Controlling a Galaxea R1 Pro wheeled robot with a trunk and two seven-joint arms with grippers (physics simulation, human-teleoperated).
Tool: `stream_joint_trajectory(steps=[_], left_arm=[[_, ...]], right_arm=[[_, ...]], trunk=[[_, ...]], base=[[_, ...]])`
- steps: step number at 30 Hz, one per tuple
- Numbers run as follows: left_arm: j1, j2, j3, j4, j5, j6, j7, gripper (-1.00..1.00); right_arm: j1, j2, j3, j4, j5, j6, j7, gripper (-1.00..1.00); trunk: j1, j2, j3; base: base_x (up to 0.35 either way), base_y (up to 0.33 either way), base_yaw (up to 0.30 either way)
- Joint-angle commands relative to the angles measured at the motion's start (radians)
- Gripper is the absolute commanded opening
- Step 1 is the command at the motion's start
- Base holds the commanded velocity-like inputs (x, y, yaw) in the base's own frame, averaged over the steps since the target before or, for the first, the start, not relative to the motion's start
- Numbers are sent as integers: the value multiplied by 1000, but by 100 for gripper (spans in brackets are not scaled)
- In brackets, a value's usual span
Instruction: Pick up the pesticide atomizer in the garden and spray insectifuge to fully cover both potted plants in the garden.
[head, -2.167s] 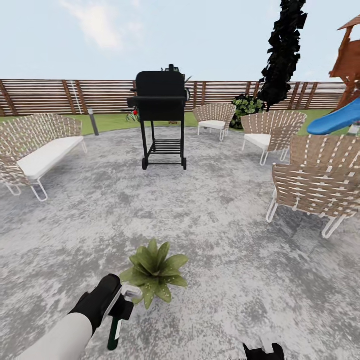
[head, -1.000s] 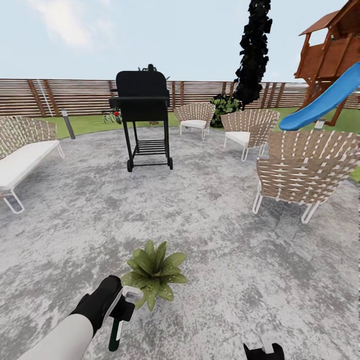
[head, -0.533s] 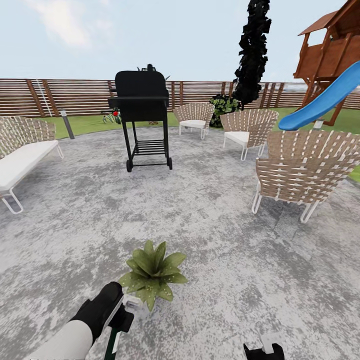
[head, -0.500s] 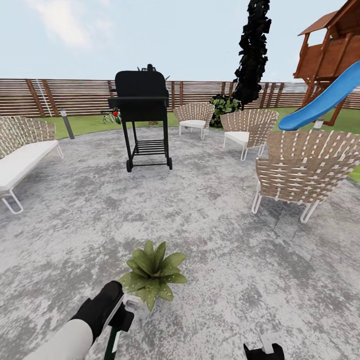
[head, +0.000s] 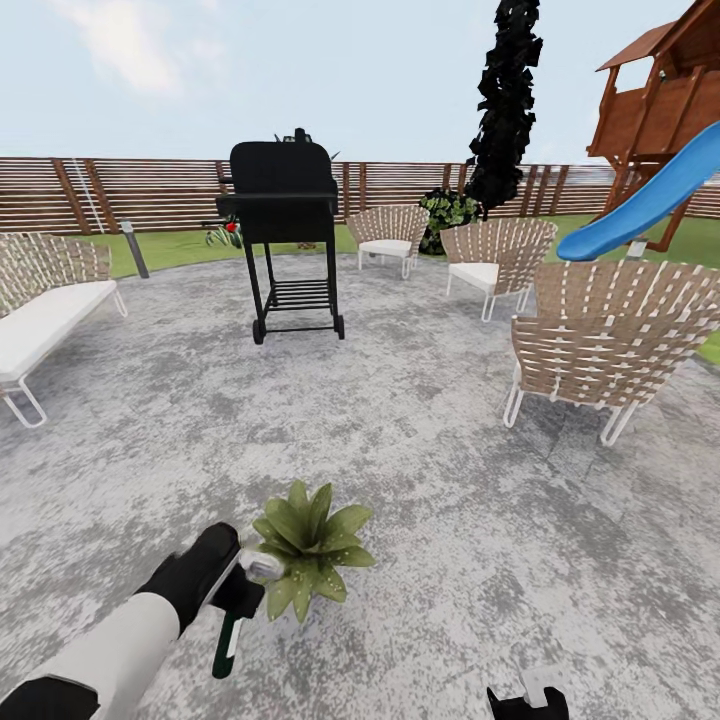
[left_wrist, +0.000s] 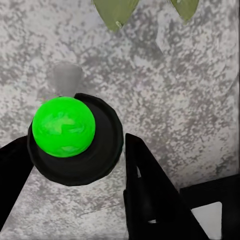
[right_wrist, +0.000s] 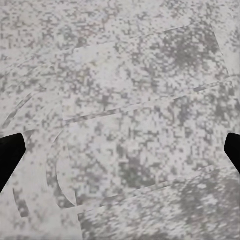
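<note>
One potted plant (head: 308, 545), a low rosette of pointed green leaves, stands on the grey stone patio (head: 420, 440) near the front of the head view. My left gripper (head: 228, 588) is shut on the pesticide atomizer (head: 229, 637). The dark green body hangs downward and the whitish head (head: 262, 567) sits at the plant's left leaves. In the left wrist view the atomizer (left_wrist: 75, 135) fills the space between the black fingers (left_wrist: 147, 192), with leaf tips (left_wrist: 116, 10) beyond. My right gripper (head: 527, 703) is low at the front edge, and its open fingertips (right_wrist: 10, 156) frame bare patio.
A black grill (head: 288, 235) stands in the middle distance. A white-cushioned bench (head: 45, 320) is at the left. Woven chairs (head: 600, 340) stand at the right, with a blue slide (head: 650, 200) and playhouse behind. A slatted fence (head: 130, 190) closes the lawn.
The view swung right early on, then held still. My left arm dipped, then rose and pushed forward, bringing the atomizer's head closer to the plant's leaves.
</note>
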Motion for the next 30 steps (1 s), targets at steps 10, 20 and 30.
stream_joint_trajectory(steps=[10, 20, 30], left_arm=[[4, 40, -141, -3, -10, 1, -76, -100], [4, 33, -160, -3, -13, 1, -74, -100], [16, 32, -155, -1, -25, -1, -74, -100]], right_arm=[[-1, -1, -9, 0, 7, -3, 5, 100], [-1, -2, -9, -1, 4, -3, 5, 100], [-1, -2, -9, -1, 4, -3, 5, 100]], trunk=[[0, 0, -1], [0, 0, -1], [0, 0, -1]], base=[[-1, 0, 0], [-168, 174, -163], [80, 176, -238]])
